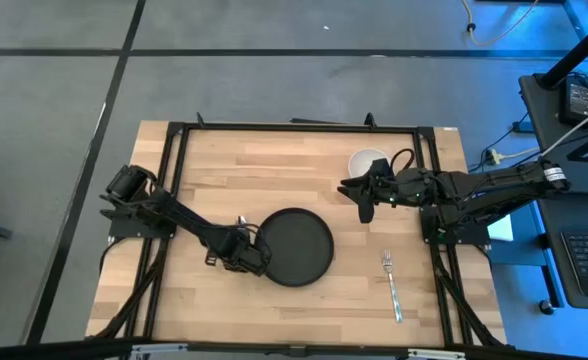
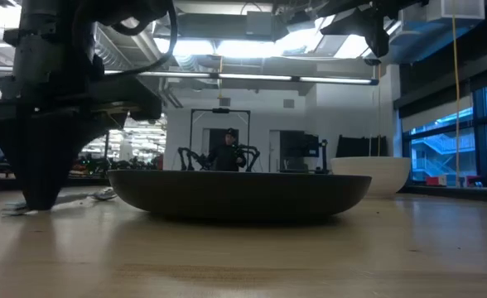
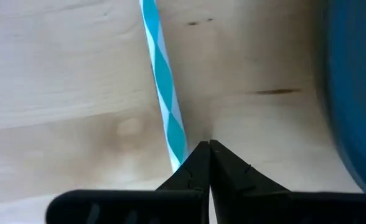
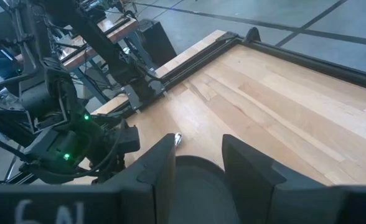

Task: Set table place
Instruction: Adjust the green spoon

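A dark round plate (image 1: 296,247) lies flat on the middle of the pale wood table (image 1: 214,160). My left gripper (image 1: 248,252) is shut and stands low at the plate's left edge, fingers pointing down at the tabletop (image 2: 36,203). In the left wrist view a teal-and-white striped stick (image 3: 164,87) lies flat on the wood and ends beside my left gripper (image 3: 208,149). My right gripper (image 1: 363,198) is open and hovers between the plate and a white bowl (image 1: 367,161). The right wrist view looks past my right gripper (image 4: 198,155) at the plate (image 4: 198,186). My left gripper comes from above with its fingers shut. The striped stick's near end (image 3: 178,158) lies against the outer side of one finger (image 3: 192,168). I cannot tell whether they touch. Nothing is between the fingers.
A silver fork (image 1: 391,287) lies to the right of the plate, toward the near edge. The white bowl (image 2: 372,175) stands near the table's far right part. Bare wood shows along the far left and the near edge (image 1: 274,310). A black frame (image 1: 294,126) borders the table.
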